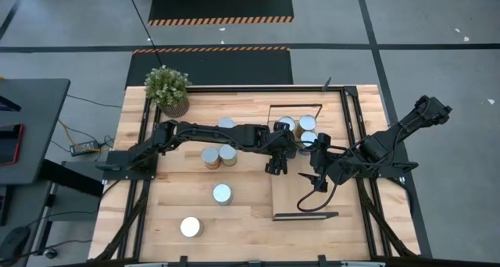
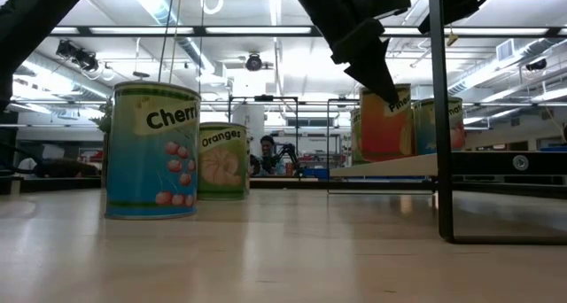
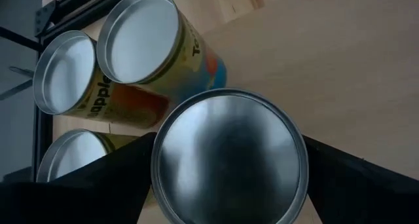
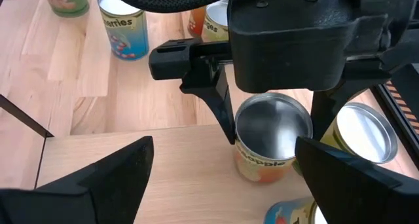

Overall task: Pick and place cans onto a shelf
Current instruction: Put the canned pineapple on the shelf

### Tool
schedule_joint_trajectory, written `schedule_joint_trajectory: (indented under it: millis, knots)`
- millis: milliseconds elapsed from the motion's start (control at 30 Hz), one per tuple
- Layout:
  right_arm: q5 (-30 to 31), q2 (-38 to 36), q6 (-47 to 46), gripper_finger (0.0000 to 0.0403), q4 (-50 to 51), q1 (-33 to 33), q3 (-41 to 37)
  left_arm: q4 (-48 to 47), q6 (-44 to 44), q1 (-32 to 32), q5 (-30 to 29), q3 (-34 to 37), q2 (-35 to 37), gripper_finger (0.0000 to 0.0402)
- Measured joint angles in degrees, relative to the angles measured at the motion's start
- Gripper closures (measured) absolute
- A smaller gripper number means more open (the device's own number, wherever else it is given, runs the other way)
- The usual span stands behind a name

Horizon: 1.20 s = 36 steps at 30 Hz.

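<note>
The shelf (image 1: pixel 306 190) lies bare along its near part, open to a gripper. Its far end is crowded: three cans (image 1: pixel 308 123) stand close together, with the left gripper (image 1: pixel 276 163) clamped around a fourth can (image 4: pixel 273 137) beside them.

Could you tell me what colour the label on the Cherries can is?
Blue-green with red cherries on the Cherries can; the low view shows it best.

This is a robotics lab or industrial test hall. The wooden bench (image 1: pixel 242 212) stands on a grey concrete floor (image 1: pixel 437 33) marked with dark lane lines and orange-and-black hazard-striped mats (image 1: pixel 220 5). The low view shows a high ceiling with long strip lights (image 2: pixel 266 30), exposed ducting, metal frames and a person (image 2: pixel 266 152) seated at equipment far behind
</note>
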State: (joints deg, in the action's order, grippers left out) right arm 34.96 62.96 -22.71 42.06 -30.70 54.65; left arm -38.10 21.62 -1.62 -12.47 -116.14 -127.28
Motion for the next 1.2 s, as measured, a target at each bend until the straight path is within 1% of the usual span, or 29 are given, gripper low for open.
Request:
schedule_joint_trajectory:
  millis: [500,567,667,1200]
  knots:
    - [-0.02,0.00,-0.05,0.0024,0.01,0.00,0.02,-0.61,-0.43,-0.15,0.24,0.00,0.00,0.0045]
    - [-0.02,0.00,-0.05,0.0024,0.02,0.00,0.02,-0.83,-0.43,-0.23,0.23,0.00,0.01,0.0036]
    - [-0.02,0.01,-0.05,0.0024,0.01,0.00,0.02,-0.85,-0.40,-0.29,0.20,0.00,0.02,0.0008]
    - [-0.02,0.00,0.10,0.0024,0.00,0.02,0.02,1.70,1.57,-0.51,-0.66,0.00,0.05,0.0003]
